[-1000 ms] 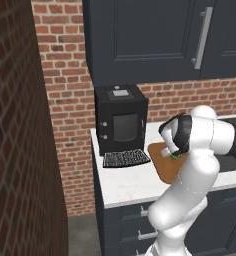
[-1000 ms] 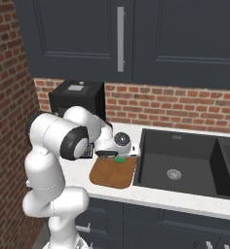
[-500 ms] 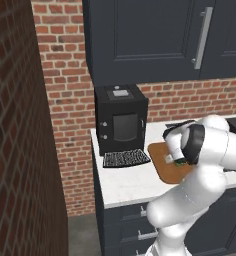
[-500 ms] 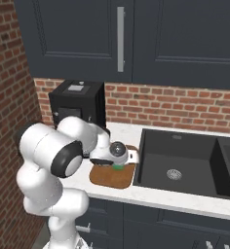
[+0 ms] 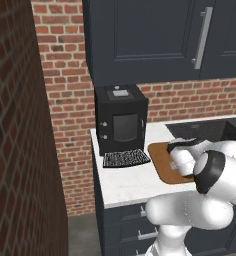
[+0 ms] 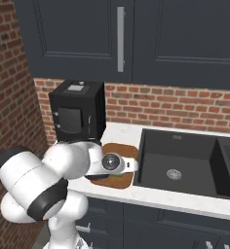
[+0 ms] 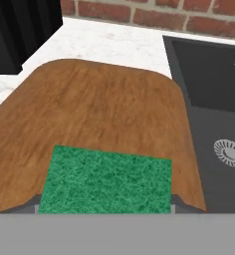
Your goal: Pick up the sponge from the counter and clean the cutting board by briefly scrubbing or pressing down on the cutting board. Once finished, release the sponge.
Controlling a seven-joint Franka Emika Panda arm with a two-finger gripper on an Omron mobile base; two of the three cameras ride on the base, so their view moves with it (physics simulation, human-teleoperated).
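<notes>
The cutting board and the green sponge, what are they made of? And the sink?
The cutting board looks like wood: brown, with streaky grain and a smooth, matte face. The sponge shows a rough, fuzzy green top, like a scrubbing pad; what is under that cannot be seen here. The sink is dark grey and dull, maybe stone or coated metal, hard to tell.

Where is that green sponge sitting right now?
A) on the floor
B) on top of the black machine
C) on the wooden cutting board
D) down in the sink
C: in the hand view the sponge lies over the brown cutting board, with the sink off to one side.
</notes>
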